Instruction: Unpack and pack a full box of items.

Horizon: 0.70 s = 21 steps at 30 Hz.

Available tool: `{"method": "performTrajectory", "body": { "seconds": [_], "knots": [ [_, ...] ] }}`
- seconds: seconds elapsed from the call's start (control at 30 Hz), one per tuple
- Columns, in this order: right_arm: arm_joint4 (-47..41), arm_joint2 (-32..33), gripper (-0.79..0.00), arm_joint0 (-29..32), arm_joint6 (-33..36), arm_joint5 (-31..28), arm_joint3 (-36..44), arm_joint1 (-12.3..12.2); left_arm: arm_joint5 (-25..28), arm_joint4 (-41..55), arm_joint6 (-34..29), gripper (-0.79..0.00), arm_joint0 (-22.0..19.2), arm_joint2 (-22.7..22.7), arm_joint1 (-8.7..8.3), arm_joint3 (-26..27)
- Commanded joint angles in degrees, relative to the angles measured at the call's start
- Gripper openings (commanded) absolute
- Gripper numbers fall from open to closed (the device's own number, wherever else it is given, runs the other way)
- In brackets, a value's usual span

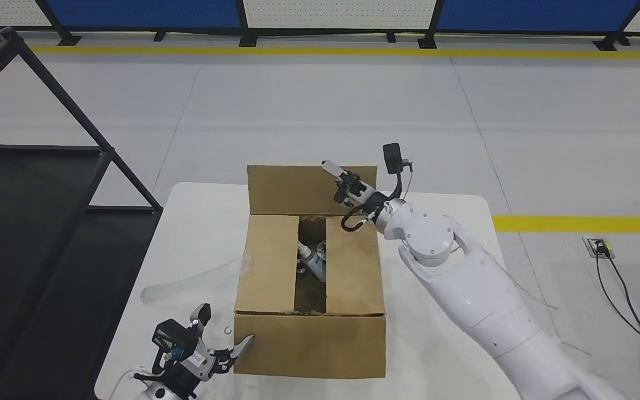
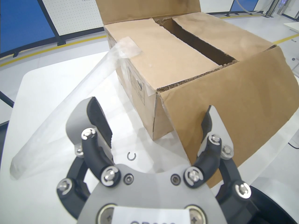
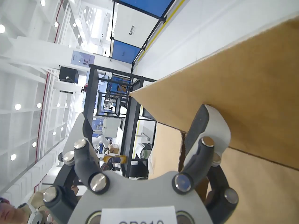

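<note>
Closest up, left gripper (image 2: 151, 108), fingers spread wide, nothing held, just off the near left corner of one cardboard box (image 1: 270, 260). Set mid-table on the white table (image 1: 190, 230), square to its edges. Four flaps counted: two side flaps (image 2: 163, 54) folded flat with a dark slot between them running straight away from the robot; one far flap (image 1: 290, 188) standing upright; one near flap (image 2: 233, 99) hanging outward over the front face. Pale items (image 1: 312, 256) glimpsed through the slot, too hidden to count. One clear tape strip (image 2: 70, 99) stuck to the left flap, trailing off across the table toward the left edge. One small C-shaped ring (image 2: 131, 156) lying between the left fingers. Right gripper (image 1: 335, 172) at the upright flap's top edge, likewise parted wide, one finger by the cardboard, contact unclear.
</note>
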State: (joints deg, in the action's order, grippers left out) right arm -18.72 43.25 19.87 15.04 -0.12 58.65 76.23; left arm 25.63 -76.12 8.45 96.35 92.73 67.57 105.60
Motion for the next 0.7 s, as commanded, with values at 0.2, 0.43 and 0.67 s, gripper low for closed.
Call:
{"method": "performTrajectory", "body": {
  "seconds": [0.2, 0.43, 0.67],
  "knots": [
    [-2.44, -3.75, 0.000, -6.31, -2.20, 0.11, -14.89, 5.15, -0.77, -1.15, 1.23, 0.000, 0.89, -0.24, -0.08, -0.49],
    [-2.90, -5.04, 0.000, -9.71, 1.86, -0.31, -23.96, 8.16, -2.18, -1.17, 2.01, 0.000, 1.02, -0.39, -0.07, -1.41],
    [-0.88, -5.71, 0.000, -11.39, 3.55, 0.12, -28.58, 10.08, -3.15, -0.83, 2.09, 0.000, 0.60, -0.57, -0.07, -1.84]
  ]
}}
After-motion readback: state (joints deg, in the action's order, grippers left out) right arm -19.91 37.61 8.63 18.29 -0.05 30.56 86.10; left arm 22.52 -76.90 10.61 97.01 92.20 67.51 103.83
